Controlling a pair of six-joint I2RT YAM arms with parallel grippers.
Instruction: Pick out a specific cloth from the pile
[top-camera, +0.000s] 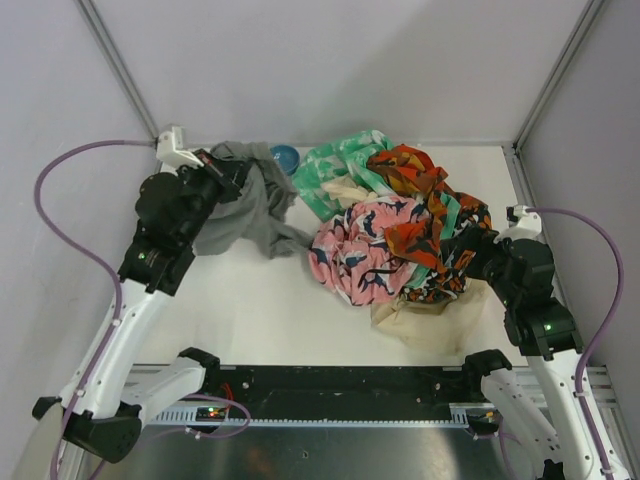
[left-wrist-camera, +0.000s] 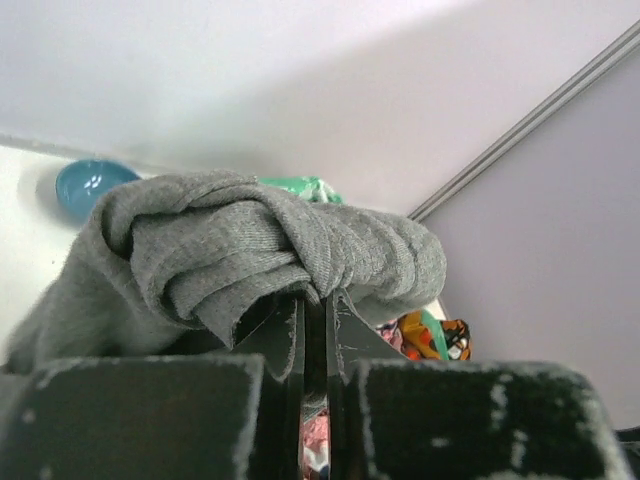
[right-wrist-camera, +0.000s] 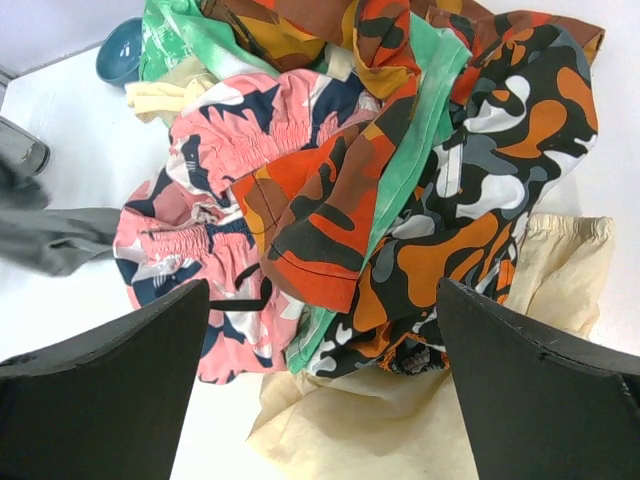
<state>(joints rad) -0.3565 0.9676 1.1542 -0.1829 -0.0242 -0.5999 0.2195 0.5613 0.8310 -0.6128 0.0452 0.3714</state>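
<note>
From the top camera we see the left gripper (top-camera: 228, 176) at the far left of the table (top-camera: 260, 300), clenched on the cloth (top-camera: 250, 212), the plain dark grey one. The cloth hangs from the fingers in a bunched fold and its lower end trails onto the table. It lies just beside the pile (top-camera: 400, 225) on the pile's left, and we cannot tell whether its trailing tip touches it. A blue bowl (top-camera: 285, 157) sits by the back wall, between the cloth and the pile. The pile heaps mint green and orange camouflage cloths over a pink cloth (top-camera: 358, 250) with dark marks, and a beige cloth (top-camera: 425, 320) spreads out at its near edge. The right gripper (top-camera: 462, 245) is at the pile's right side, over the camouflage print.

In the left wrist view, the two fingers stand pressed almost together, with a fold of the grey cloth pinched between them. The rest of the cloth mounds above and over the fingertips. The bowl shows to the left behind it, and a scrap of the pile to the right.

In the right wrist view, the fingers (right-wrist-camera: 110, 400) are spread wide and hold nothing, with the pile below and between them. The grey cloth shows at the left edge, apart from this gripper.
</note>
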